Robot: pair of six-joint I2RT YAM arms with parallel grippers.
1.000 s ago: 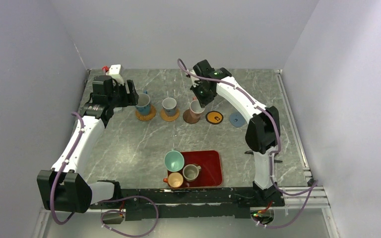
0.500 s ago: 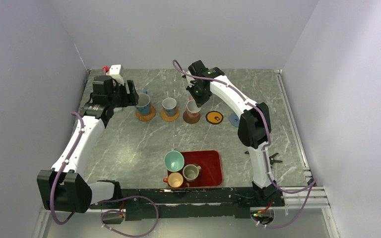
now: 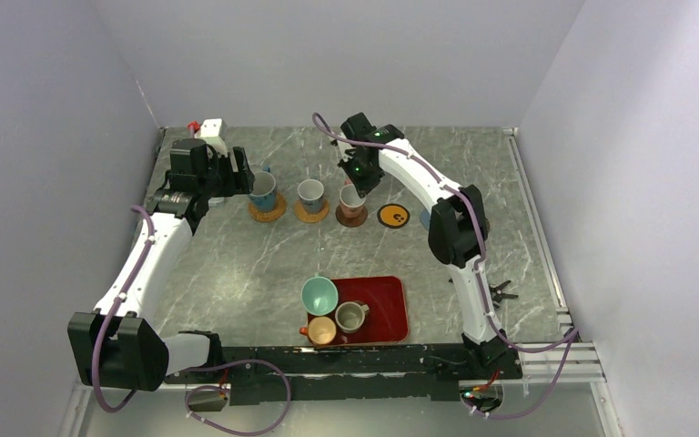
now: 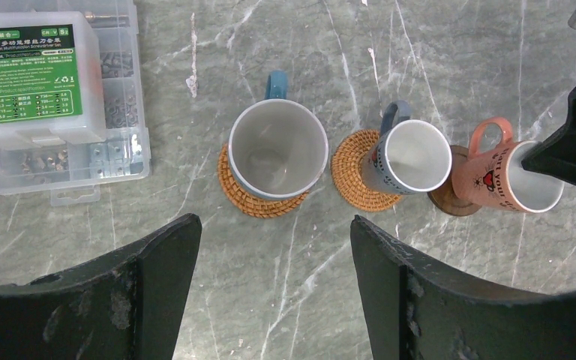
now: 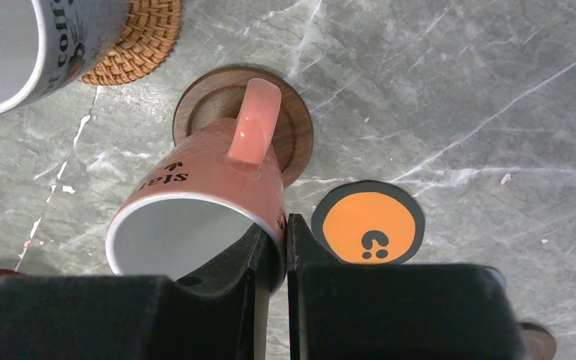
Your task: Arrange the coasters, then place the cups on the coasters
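My right gripper (image 5: pixel 285 238) is shut on the rim of a salmon-pink cup (image 5: pixel 210 191), one finger inside and one outside. The cup's base is over a dark brown coaster (image 5: pixel 294 129), and whether they touch is not clear. Just right of it lies the black coaster with the orange centre (image 5: pixel 368 223). A large blue cup with a white inside (image 4: pixel 278 148) and a smaller white cup (image 4: pixel 412 156) each stand on a woven tan coaster (image 4: pixel 259 204). My left gripper (image 4: pixel 274 229) hangs open to the left of them. The right arm mostly hides the blue-grey coaster.
A red tray (image 3: pixel 384 305) near the front edge holds a teal cup (image 3: pixel 319 295), a grey-olive cup (image 3: pixel 351 316) and an orange cup (image 3: pixel 320 330). A clear plastic parts box (image 4: pixel 52 90) sits left of the large blue cup. Another brown coaster (image 5: pixel 541 341) lies by the right arm's elbow.
My right arm has shifted slightly left with the pink cup, bringing it over the dark brown coaster. The left arm has not moved.
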